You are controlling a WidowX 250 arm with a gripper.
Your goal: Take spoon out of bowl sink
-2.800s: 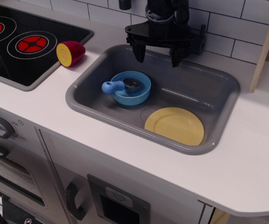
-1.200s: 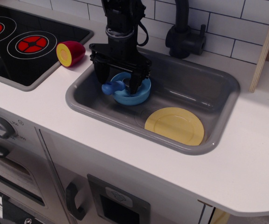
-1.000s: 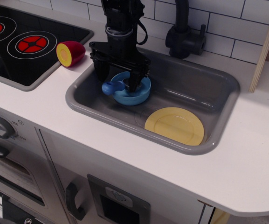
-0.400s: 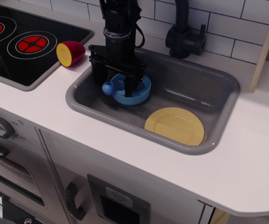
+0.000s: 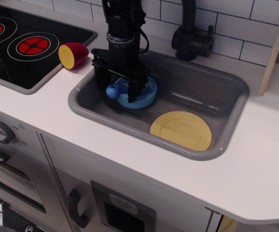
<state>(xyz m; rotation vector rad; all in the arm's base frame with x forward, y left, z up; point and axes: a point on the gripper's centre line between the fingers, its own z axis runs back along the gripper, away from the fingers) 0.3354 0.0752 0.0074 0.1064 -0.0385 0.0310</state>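
A: Where is the spoon (image 5: pixel 114 90) now?

B: It lies across the rim of the light-blue bowl (image 5: pixel 141 98), which stands in the left part of the grey sink (image 5: pixel 216 96). The blue knob end of the handle hangs out over the bowl's left edge. The scoop I cannot see; the gripper hides it, so I judge it is inside the bowl.

A: And the gripper (image 5: pixel 116 84)?

B: It has its fingers pointing down, one on each side of the handle. The left finger is just outside the bowl, near the knob; the right one reaches into the bowl. The jaws are fully open, with a clear gap between them, and I see no firm contact with the handle. So I would say it holds nothing yet.

A: How does the spoon lie to the gripper?

B: Its long axis runs about left to right in the picture, from knob to bowl centre. The fingers seem to stand slantwise across this same line, not along it. That is the relation which matters: closing may squeeze the spoon at a slant, or catch the bowl wall too.

A: What else is near?

B: A yellow plate (image 5: pixel 181 129) lies flat in the sink, well apart to the right. The dark tap (image 5: pixel 191 34) is behind.
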